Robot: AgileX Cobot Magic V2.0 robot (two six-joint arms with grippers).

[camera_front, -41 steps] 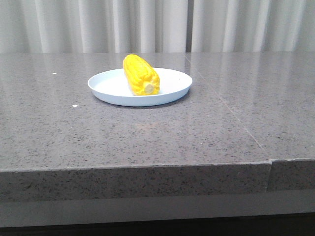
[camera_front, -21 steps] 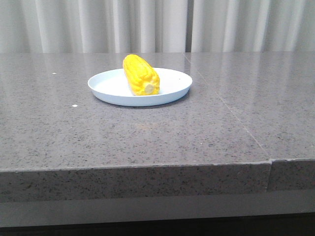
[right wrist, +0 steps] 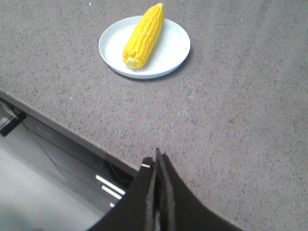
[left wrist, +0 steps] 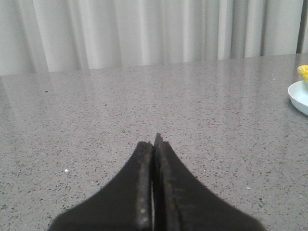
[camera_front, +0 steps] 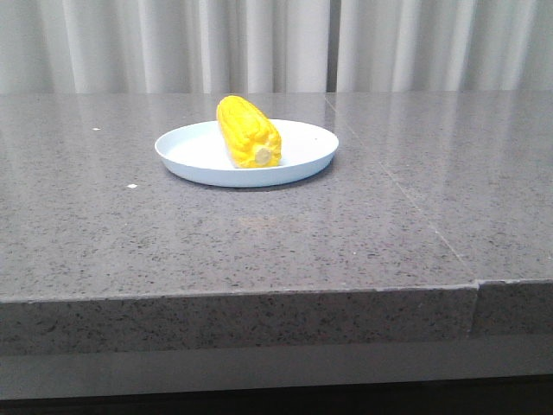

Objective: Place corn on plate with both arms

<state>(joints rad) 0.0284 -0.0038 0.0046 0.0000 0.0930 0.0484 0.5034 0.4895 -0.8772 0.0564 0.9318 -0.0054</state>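
Note:
The yellow corn (camera_front: 248,132) lies on the pale blue-white plate (camera_front: 302,160) at the table's middle, stub end toward the front. The right wrist view shows the corn (right wrist: 143,36) lying across the plate (right wrist: 174,50). In the left wrist view only the plate's rim (left wrist: 299,96) and a bit of corn (left wrist: 303,73) show at the edge. My left gripper (left wrist: 154,143) is shut and empty, well above bare table, apart from the plate. My right gripper (right wrist: 156,161) is shut and empty, above the table's front edge, well back from the plate. Neither gripper shows in the front view.
The grey speckled stone table (camera_front: 259,242) has a seam running back at the right (camera_front: 406,207) and a front edge (camera_front: 242,298). Pale curtains (camera_front: 259,43) hang behind. The right wrist view shows the table's edge (right wrist: 57,125) with a drop below it.

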